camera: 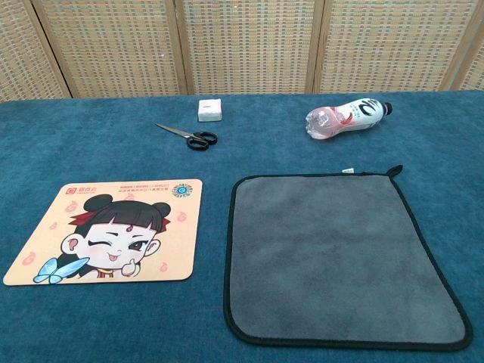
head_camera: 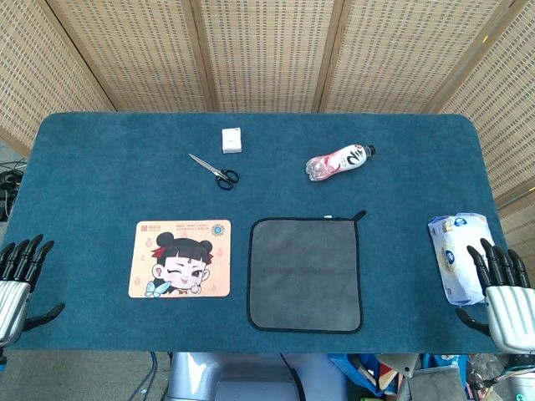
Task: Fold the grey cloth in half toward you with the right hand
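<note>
The grey cloth (head_camera: 305, 273) (camera: 340, 257) lies flat and unfolded on the blue table, black-edged, with a small loop at its far right corner. My right hand (head_camera: 504, 288) hovers at the table's near right corner, fingers spread, holding nothing, well to the right of the cloth. My left hand (head_camera: 18, 280) hovers at the near left corner, fingers apart and empty. Neither hand shows in the chest view.
A cartoon mouse pad (head_camera: 180, 258) (camera: 112, 231) lies left of the cloth. Scissors (head_camera: 214, 171) (camera: 189, 135), a small white box (head_camera: 231, 139) (camera: 209, 110) and a lying bottle (head_camera: 338, 161) (camera: 346, 118) sit farther back. A tissue pack (head_camera: 456, 251) lies just beyond my right hand.
</note>
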You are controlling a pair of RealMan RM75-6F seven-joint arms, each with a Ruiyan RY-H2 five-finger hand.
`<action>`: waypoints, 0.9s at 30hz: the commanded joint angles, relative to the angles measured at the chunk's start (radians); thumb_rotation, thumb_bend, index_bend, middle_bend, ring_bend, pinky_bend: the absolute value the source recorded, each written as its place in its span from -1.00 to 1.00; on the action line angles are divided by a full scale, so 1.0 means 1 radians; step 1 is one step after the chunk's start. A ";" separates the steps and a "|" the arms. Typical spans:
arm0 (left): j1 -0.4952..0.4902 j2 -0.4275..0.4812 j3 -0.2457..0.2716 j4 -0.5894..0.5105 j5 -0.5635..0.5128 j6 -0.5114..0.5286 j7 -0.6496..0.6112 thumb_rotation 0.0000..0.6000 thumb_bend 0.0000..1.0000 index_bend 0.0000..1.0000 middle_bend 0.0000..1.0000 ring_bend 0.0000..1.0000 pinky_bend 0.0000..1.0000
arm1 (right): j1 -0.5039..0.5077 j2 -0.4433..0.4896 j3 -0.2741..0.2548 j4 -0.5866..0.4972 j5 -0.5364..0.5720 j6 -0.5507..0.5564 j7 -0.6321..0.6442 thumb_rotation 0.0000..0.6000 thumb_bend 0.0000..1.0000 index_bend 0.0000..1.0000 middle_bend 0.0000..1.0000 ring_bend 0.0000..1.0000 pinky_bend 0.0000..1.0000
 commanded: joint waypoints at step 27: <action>-0.017 -0.017 -0.066 -0.006 -0.103 -0.014 0.020 1.00 -0.70 -1.00 -1.00 -1.00 -1.00 | 0.568 -0.224 0.255 0.156 0.328 -0.619 -0.040 1.00 -0.69 -0.50 -1.00 -1.00 -1.00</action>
